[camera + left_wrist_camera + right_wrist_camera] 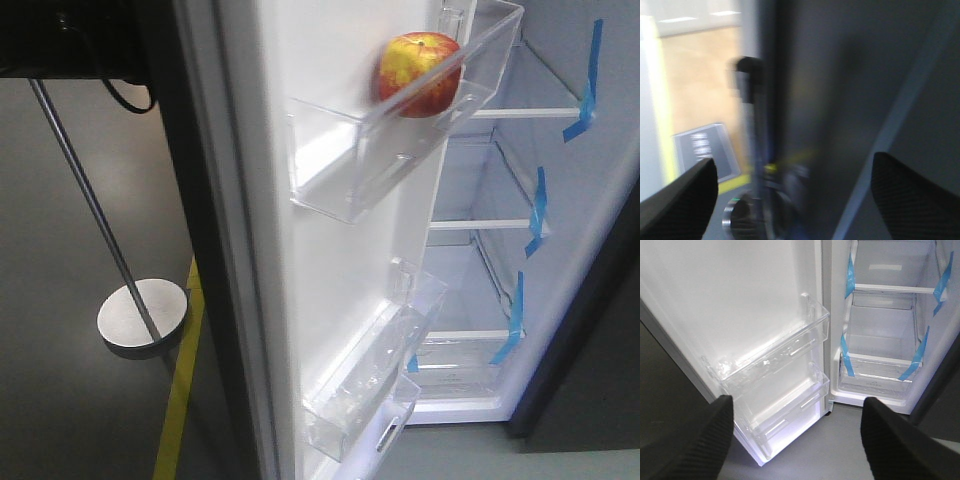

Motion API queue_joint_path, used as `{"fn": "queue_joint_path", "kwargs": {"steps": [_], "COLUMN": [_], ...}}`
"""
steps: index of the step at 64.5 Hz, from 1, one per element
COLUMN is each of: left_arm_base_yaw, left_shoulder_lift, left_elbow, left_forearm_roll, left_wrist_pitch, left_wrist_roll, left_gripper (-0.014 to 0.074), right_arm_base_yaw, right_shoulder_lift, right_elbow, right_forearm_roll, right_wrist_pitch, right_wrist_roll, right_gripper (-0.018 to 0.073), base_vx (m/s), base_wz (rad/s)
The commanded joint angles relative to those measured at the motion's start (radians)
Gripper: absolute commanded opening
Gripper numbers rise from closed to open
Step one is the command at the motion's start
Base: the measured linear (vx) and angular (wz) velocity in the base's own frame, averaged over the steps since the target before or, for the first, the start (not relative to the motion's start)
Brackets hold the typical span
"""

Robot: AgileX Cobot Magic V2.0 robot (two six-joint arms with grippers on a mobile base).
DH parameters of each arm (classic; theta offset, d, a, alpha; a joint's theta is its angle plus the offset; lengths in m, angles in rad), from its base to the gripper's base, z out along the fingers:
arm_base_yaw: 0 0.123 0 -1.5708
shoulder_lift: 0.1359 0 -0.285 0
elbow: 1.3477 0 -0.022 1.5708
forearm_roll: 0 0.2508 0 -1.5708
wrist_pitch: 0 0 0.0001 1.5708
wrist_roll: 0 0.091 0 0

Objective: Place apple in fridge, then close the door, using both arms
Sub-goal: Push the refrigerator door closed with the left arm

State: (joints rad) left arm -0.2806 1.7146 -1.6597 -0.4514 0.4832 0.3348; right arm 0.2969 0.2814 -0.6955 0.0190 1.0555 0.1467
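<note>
Your apple [420, 73] is sitting in the top bin [400, 150] of the open door [330, 250]; both grippers [795, 200] [797, 435] are hanging apart, gripping nothing.

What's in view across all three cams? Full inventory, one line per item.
apple: 1, red with yellow patches, in the top door bin
door: 1, white inner face, swung open
door bins: 3, clear plastic; the two lower ones look empty
fridge: 1, white interior, open, shelves look bare
blue tape strips: several, on the shelf edges
stand: 1, metal pole on a round grey base, on the floor left of the door
yellow floor line: 1, beside the door
left gripper: black fingers apart, holding nothing; view blurred
right gripper: black fingers apart, holding nothing, facing the lower bins
</note>
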Motion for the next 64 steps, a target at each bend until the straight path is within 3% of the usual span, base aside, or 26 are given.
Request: {"fn": "queue_joint_path", "kwargs": {"steps": [1,14,28,49,64], "left_arm_base_yaw": [-0.081,-0.221,-0.347,-0.467,-0.474], "left_shoulder_lift": [-0.047,-0.047,-0.026,0.170,0.321], "left_elbow": [-0.037,-0.037,-0.044,-0.309,-0.522], "left_forearm_roll": [-0.095,-0.180,-0.180,-0.186,-0.221], "left_wrist_pitch": [-0.027,-0.112,-0.318,-0.284,-0.241], "left_wrist_roll": [0.051,0.155,0.181,0.168,0.128], "left_gripper": [0.0591,0.0591,0.0591,0.0591,0.0591], "right_arm_base_yaw": [-0.006,-0.006,-0.006,-0.006,-0.006], "right_shoulder_lift": [0.013,0.013,0.013,0.013,0.013], "right_elbow": [-0.021,-0.021,-0.021,-0.021,-0.021], "right_forearm_roll": [-0.008,-0.008,-0.008,-0.008,-0.008], "right_wrist_pitch": [-0.062,-0.062,-0.062,-0.062,-0.061], "right_wrist_roll": [-0.011,-0.011,-0.011,-0.011,-0.011], "right_gripper": [0.0508,0.0508,0.0508,0.0508,0.0508], "base_vx": [0.00,0.00,0.00,0.00,0.00], "base_wz": [0.00,0.00,0.00,0.00,0.00]}}
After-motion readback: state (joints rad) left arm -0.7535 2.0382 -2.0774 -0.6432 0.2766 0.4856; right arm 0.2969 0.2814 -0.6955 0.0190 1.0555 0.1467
